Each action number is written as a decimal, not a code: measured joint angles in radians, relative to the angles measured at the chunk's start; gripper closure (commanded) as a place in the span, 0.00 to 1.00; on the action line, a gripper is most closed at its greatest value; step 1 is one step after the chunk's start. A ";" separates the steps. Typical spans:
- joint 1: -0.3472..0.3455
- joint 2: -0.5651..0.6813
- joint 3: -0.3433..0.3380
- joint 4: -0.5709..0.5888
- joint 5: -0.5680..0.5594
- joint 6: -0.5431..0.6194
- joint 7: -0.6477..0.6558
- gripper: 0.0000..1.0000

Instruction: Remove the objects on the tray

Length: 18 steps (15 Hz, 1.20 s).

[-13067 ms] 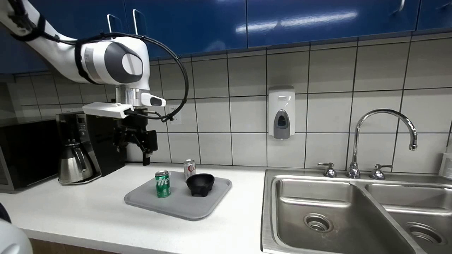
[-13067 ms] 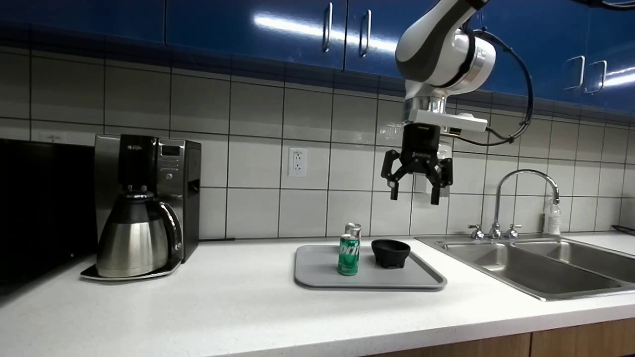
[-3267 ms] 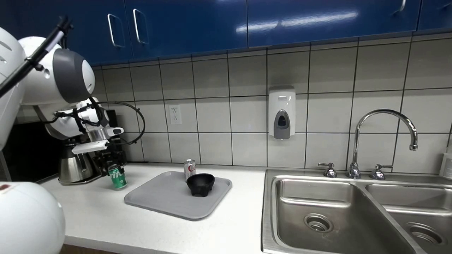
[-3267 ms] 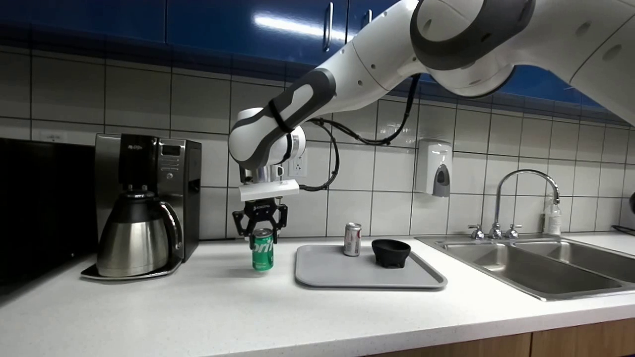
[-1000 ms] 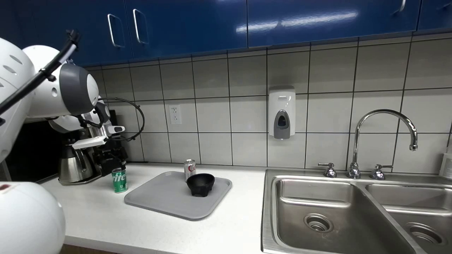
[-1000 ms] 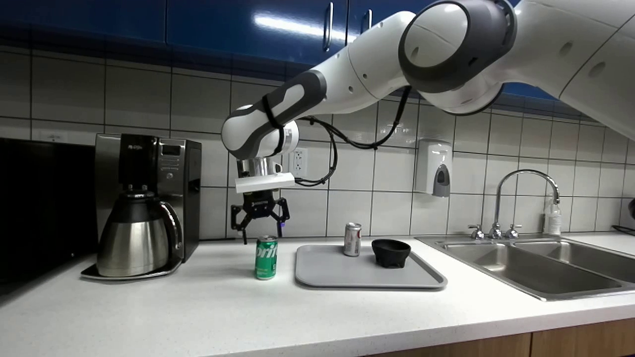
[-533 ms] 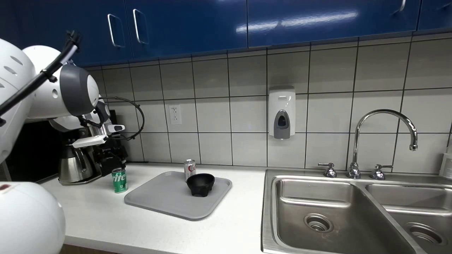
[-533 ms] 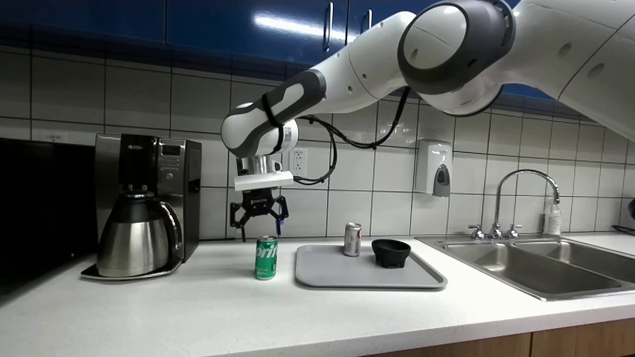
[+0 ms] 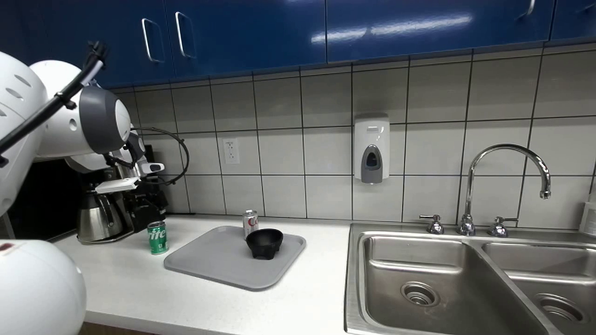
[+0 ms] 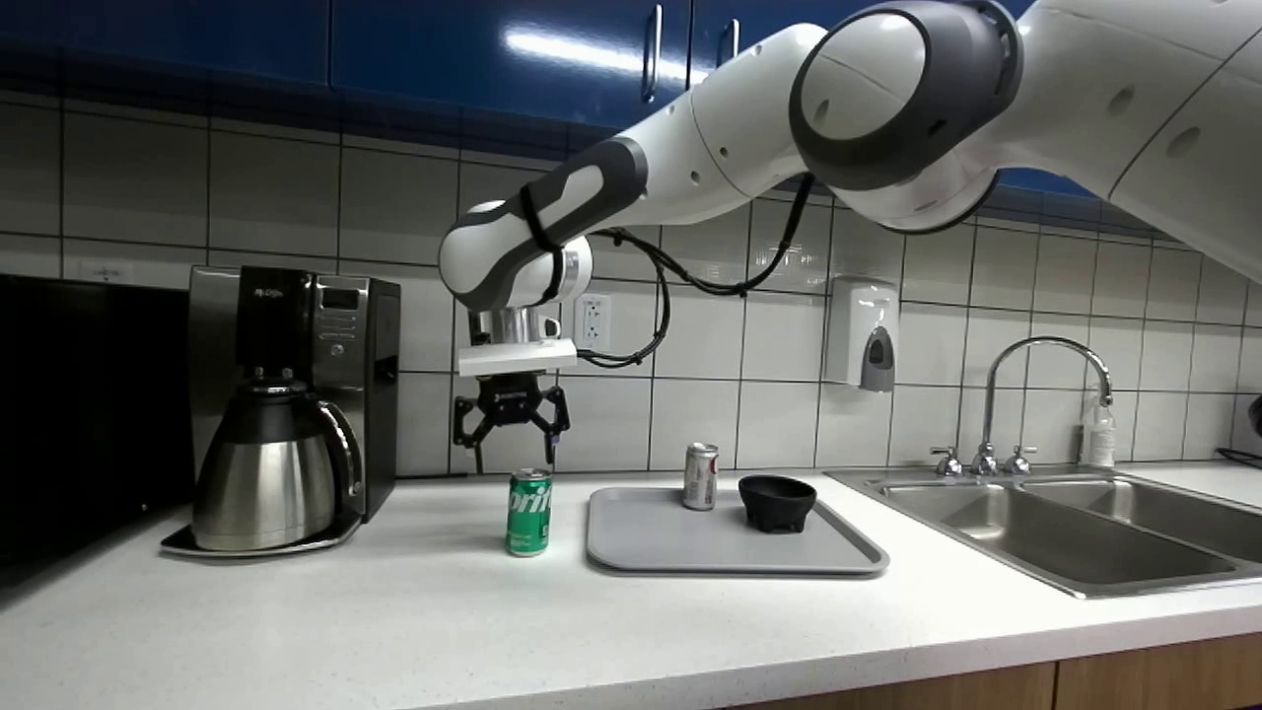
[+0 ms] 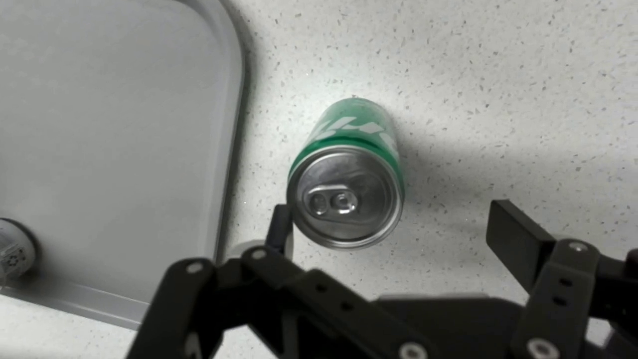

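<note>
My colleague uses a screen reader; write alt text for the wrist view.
A green can stands upright on a speckled counter beside a grey tray. The open gripper shows at the bottom, holding nothing. Part of a pale can shows on the tray, far left.

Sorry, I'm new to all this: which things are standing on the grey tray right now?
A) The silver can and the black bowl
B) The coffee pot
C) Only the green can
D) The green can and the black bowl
A: in an exterior view the silver can and black bowl both stand within the rim of the grey tray, while the green can stands beside it on the white counter.
</note>
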 measured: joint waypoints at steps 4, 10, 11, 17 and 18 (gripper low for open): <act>-0.007 -0.002 -0.001 -0.002 0.012 0.028 0.024 0.00; -0.118 -0.033 0.002 -0.022 0.110 0.062 -0.007 0.00; -0.124 -0.032 0.001 -0.022 0.110 0.062 -0.007 0.00; -0.099 -0.025 0.001 -0.023 0.110 0.062 -0.006 0.00; -0.099 -0.024 -0.001 -0.024 0.110 0.063 -0.005 0.00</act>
